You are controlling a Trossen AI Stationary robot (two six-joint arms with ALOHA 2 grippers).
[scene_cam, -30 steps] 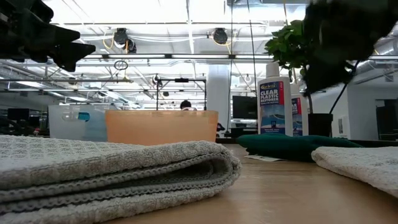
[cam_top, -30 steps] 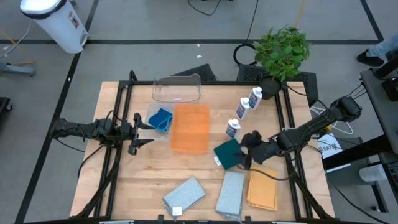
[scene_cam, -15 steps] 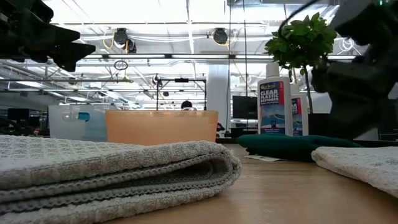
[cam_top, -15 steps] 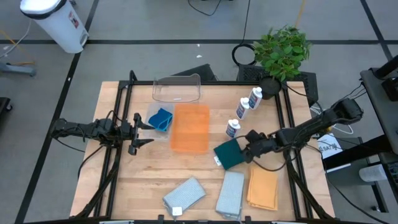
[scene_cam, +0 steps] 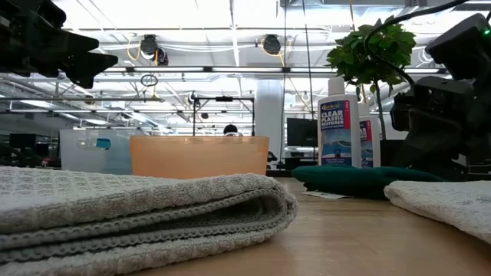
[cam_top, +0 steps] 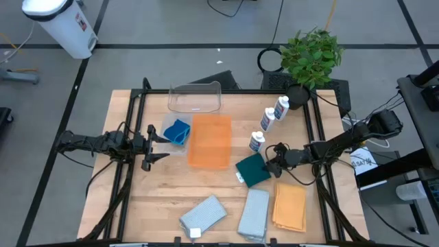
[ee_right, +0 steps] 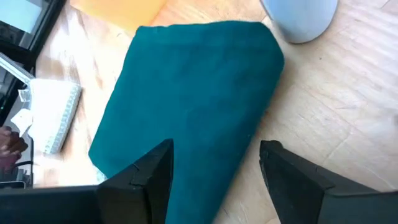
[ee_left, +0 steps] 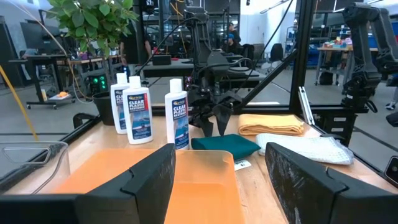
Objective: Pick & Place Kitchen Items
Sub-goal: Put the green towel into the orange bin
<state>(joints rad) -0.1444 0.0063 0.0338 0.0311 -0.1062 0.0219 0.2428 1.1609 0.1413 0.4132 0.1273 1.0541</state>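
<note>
A dark green square pad (cam_top: 251, 170) lies flat on the wooden table, right of centre; it also shows in the right wrist view (ee_right: 186, 93). My right gripper (cam_top: 269, 160) is open and hangs just above the pad's right part, fingers slanting down (ee_left: 215, 127). Its fingers straddle the pad's near part in the right wrist view (ee_right: 214, 186). Three white blue-labelled bottles (cam_top: 267, 121) stand upright behind the pad. My left gripper (cam_top: 156, 144) is open and empty at the table's left, beside a light blue tub holding a blue sponge (cam_top: 178, 130).
An orange tub (cam_top: 210, 140) stands at the centre, with a clear tub (cam_top: 195, 98) behind it. Two grey folded cloths (cam_top: 204, 214) (cam_top: 254, 213) and an orange cloth (cam_top: 289, 206) lie near the front edge. A potted plant (cam_top: 312, 56) stands at the far right.
My right gripper has come down and a little toward the table's right, from high above the table to just over the dark green pad. The pad has stayed where it was.
</note>
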